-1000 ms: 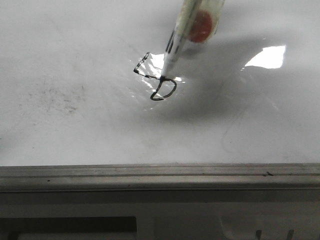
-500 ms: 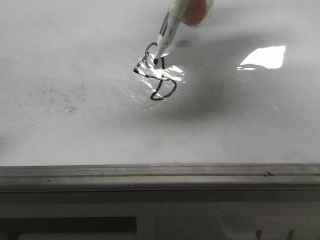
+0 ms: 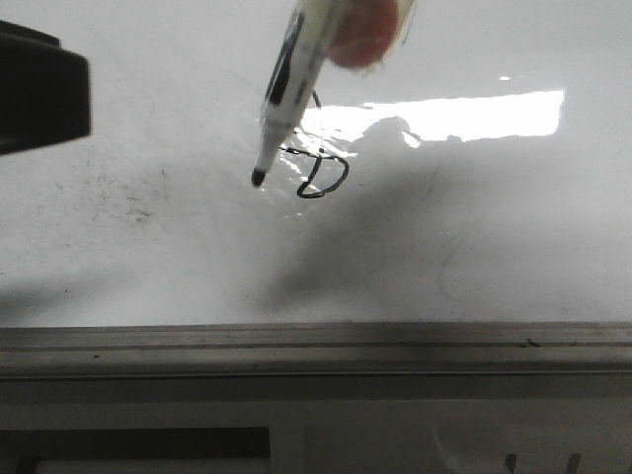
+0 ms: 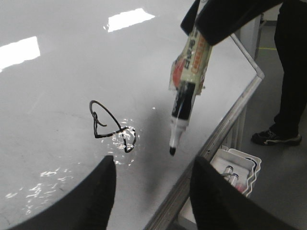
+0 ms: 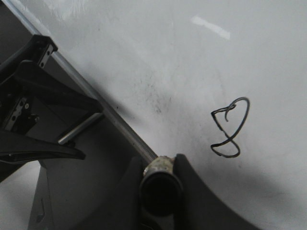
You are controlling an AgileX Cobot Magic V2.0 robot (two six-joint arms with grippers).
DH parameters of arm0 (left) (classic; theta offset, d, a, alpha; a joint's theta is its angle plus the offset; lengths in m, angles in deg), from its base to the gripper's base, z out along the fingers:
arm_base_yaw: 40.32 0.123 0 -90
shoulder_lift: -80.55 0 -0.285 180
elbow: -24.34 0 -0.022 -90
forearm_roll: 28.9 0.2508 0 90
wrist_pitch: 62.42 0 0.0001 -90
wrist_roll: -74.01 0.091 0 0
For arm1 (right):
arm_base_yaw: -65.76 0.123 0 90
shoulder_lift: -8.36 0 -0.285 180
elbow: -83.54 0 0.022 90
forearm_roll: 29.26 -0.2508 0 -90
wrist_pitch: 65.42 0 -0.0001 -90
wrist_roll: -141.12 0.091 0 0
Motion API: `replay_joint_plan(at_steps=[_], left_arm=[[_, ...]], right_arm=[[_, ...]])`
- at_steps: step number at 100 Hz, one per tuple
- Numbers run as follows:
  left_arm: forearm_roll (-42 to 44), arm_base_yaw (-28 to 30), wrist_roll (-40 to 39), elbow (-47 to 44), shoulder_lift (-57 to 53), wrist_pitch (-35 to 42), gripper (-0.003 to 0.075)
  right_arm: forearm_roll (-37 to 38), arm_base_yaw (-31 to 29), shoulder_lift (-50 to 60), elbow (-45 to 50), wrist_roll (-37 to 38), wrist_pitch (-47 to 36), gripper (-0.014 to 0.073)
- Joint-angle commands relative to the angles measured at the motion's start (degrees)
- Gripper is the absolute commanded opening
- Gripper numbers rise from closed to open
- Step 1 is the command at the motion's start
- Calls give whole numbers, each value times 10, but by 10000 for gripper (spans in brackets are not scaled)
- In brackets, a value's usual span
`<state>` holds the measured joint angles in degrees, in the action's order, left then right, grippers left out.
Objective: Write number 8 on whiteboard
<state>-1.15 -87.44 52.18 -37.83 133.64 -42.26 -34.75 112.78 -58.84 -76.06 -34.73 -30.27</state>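
Note:
The number 8 point(image 3: 324, 176) is a thin, tilted black outline on the whiteboard point(image 3: 148, 257), partly behind the marker pen point(image 3: 286, 89) in the front view. It shows whole in the wrist views point(image 4: 112, 128) point(image 5: 231, 127). My right gripper point(image 5: 160, 165) is shut on the marker pen point(image 4: 187, 91), which hangs tilted. Its black tip point(image 3: 259, 178) is off the board, just left of the 8. My left gripper point(image 4: 151, 165) is open and holds nothing, hovering over the whiteboard point(image 4: 57, 86) near the 8. It shows as a dark block point(image 3: 39, 89) at the front view's upper left.
A grey metal frame point(image 3: 316, 346) runs along the board's near edge. Beyond the board's side edge point(image 4: 230, 115) hangs a white tray point(image 4: 240, 165) holding markers. A person in black trousers point(image 4: 290, 72) stands there. Faint grey smudges point(image 3: 118, 193) mark the board left of the 8.
The marker has left the 8's upper loop and moved left and toward the front edge, its tip lifted. The left gripper has come into the front view at upper left.

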Motion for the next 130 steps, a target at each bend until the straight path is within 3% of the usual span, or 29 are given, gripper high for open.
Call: replay_joint_plan(at_steps=[1, 23, 50, 57, 76, 99, 106, 113, 123, 130], left_arm=[[-2, -4, -5, 32, 42, 69, 336], [17, -4, -6, 55, 125, 127, 336], [10, -4, -7, 55, 143, 113, 322], [-8, -4, -7, 55, 143, 104, 264], [-15, -4, -7, 55, 143, 101, -22], [-16, -4, -7, 55, 143, 101, -20], [-29, -4, -7, 55, 143, 94, -20], [-76, -4, -7, 55, 143, 73, -20], [-208, -4, -7, 55, 143, 42, -20], [-297, -4, -7, 55, 143, 20, -20]], right_arm=[[6, 9, -14, -14, -7, -39, -63], [6, 36, -50, -14, -7, -78, -63], [3, 37, -53, -14, -7, -81, -63], [2, 37, -53, -14, -7, -86, -63], [-19, 37, -53, -14, -7, -104, -63], [-28, 37, -53, -14, -7, -106, -60], [-28, 37, -53, -14, -7, -106, -3], [-28, 37, -53, -14, -7, -106, 134], [-28, 37, -53, -14, -7, -104, 338], [-28, 37, -53, -14, -7, -104, 376]])
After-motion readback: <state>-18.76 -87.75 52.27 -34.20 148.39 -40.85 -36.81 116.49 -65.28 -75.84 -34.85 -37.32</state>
